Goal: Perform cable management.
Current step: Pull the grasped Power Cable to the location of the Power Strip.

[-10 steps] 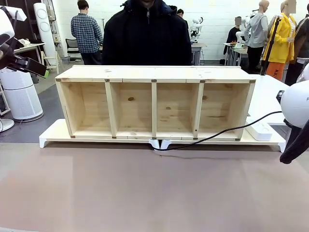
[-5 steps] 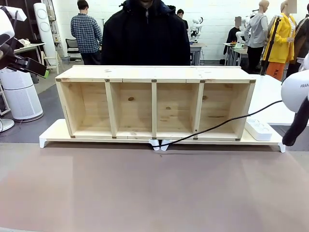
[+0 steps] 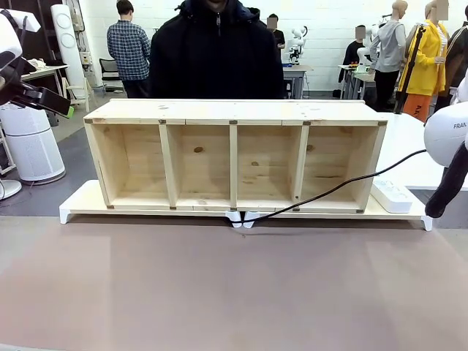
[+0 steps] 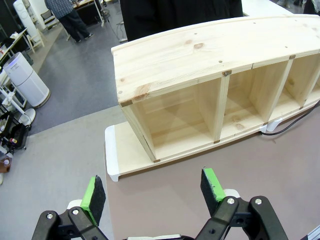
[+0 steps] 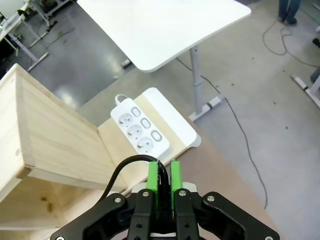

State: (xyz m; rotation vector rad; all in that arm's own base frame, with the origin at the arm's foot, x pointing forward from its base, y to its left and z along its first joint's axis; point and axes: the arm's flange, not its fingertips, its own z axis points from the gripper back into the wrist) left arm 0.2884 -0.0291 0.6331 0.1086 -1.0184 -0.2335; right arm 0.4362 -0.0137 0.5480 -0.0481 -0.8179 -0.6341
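Cable (image 3: 329, 191), clamped in the right hand (image 5: 163, 171), runs left to the shelf (image 3: 234, 111); pull slowly, avoiding snags. The left hand (image 4: 153, 189) hangs apart.

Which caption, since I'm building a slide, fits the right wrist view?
Right gripper shut on the black cable, white power strip and wooden shelf unit beyond it.

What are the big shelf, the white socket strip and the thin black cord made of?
The shelf unit: apparently bare pale wood, likely pine, with visible grain and knots. The power strip: smooth white shell, probably moulded plastic. The cable: matte black and bending freely, likely a rubber or plastic jacket; its core is hidden.
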